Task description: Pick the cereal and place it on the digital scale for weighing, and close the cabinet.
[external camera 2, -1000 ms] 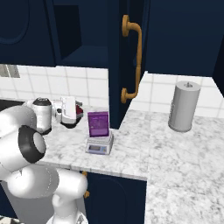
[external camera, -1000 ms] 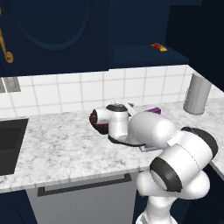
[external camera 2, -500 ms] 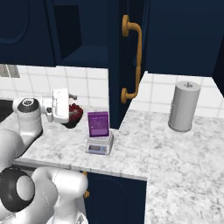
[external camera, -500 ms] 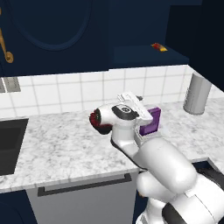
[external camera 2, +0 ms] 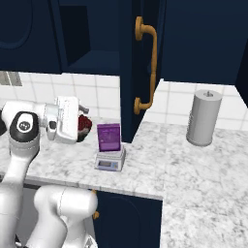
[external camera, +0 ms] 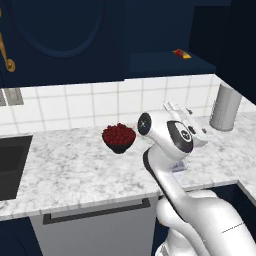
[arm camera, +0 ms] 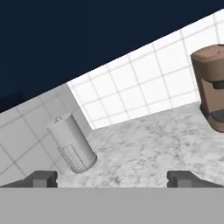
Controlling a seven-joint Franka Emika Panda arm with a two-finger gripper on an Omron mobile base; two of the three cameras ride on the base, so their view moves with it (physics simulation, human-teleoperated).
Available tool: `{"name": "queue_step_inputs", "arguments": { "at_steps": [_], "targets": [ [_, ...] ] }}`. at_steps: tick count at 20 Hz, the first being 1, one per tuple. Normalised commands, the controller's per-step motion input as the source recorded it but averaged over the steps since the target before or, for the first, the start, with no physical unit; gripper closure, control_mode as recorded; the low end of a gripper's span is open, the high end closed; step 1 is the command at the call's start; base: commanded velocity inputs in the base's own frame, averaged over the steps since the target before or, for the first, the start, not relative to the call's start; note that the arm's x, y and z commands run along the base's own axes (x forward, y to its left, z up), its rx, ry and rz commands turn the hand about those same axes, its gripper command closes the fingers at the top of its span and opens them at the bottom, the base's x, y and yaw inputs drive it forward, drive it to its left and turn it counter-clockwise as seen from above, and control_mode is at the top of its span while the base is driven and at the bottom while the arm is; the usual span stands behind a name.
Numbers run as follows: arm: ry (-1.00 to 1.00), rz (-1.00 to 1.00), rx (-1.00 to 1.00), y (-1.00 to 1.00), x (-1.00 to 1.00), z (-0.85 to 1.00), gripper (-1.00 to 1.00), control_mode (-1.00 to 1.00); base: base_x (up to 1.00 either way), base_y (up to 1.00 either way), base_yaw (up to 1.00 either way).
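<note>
Standing upright on the digital scale [external camera 2: 110, 160], the cereal box [external camera 2: 108, 137] is seen near the front edge of the worktop [external camera 2: 203, 179], just beside the open cabinet door [external camera 2: 140, 72] w/ its curved gold handle [external camera 2: 147, 68]; so the placing looks done and the door is judged to be what's left. The gripper [arm camera: 112, 178] is spread wide w/ nothing between the fingertips [arm camera: 43, 178], pointed across the marble toward the grey paper-towel roll [arm camera: 72, 144] and a brown coffee machine [arm camera: 212, 87] by the tiled wall. In the right base view the hand sits above the worktop, beside the bowl of red fruit [external camera 2: 83, 127], clear of the box. For closing well, the hand should be lifted above box height and brought round to the door's outer face, approx. by the handle, not swung low past the scale, since a light box standing on end would prob. be tipped by a brush. The door should be pushed flat w/ a steady sweep along its hinge arc till flush; the elbow should be kept off the fruit bowl too.
</note>
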Motion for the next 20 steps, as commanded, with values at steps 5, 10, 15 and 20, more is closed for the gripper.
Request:
{"name": "queue_step_inputs", "arguments": {
  "at_steps": [5, 10, 15, 20],
  "targets": [
    [-0.13, -0.02, 0.03, -0.04, -1.0, 0.04, -1.0, -1.0, 0.0, 0.0, 0.0],
    [-0.29, 0.02, 0.07, -0.44, -0.9, 0.47, -1.0, -1.0, 0.0, 0.0, 0.0],
    [-0.23, 0.13, 0.26, -0.6, -0.69, 0.09, -1.0, -1.0, 0.0, 0.0, 0.0],
    [-0.31, 0.19, 0.25, -0.85, -0.62, 0.04, -1.0, -1.0, 0.0, 0.0, 0.0]
  ]
}}
